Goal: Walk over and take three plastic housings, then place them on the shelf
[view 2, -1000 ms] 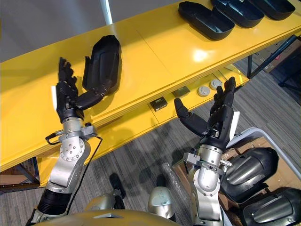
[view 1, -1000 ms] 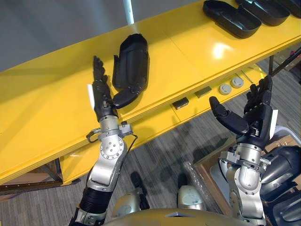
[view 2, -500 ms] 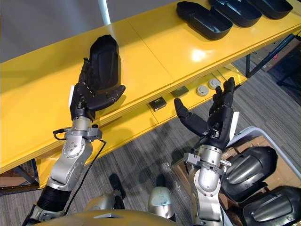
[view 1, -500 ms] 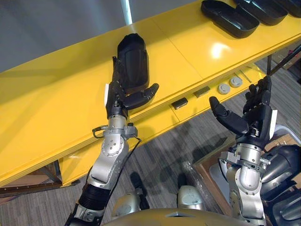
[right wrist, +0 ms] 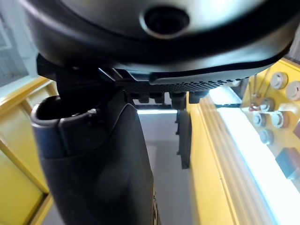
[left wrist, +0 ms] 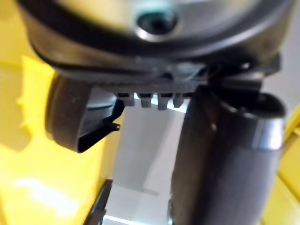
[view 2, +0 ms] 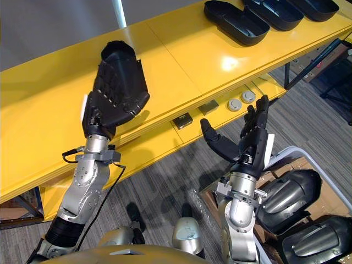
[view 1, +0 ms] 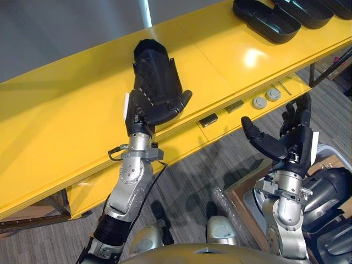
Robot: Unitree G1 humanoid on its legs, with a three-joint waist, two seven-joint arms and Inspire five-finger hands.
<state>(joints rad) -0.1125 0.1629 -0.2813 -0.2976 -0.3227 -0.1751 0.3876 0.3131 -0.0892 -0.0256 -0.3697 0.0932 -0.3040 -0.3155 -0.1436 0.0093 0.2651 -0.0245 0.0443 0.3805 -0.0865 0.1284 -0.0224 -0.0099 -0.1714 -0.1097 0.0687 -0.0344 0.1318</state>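
Observation:
A black plastic housing (view 1: 155, 70) rests tipped up on the yellow shelf (view 1: 66, 115), near its front edge. My left hand (view 1: 144, 113) lies against it, fingers spread over its ribbed face and the thumb (view 1: 177, 103) hooked round its lower right edge. The same housing (view 2: 118, 74) also shows in the right eye view. My right hand (view 1: 289, 146) hangs open over the floor below the shelf front, palm facing left and holding nothing. Three more black housings (view 1: 265, 19) (view 1: 308, 11) lie on the shelf at the far right.
A box at the lower right holds grey and black housings (view 2: 289, 198). Round buttons (view 1: 258, 102) and small dark plates (view 1: 208, 120) sit on a lower shelf. Grey carpet floor (view 2: 159, 187) lies between the shelf and me.
My left hand has moved against the housing and tipped it up from lying flat. The right hand has dropped slightly and stayed open.

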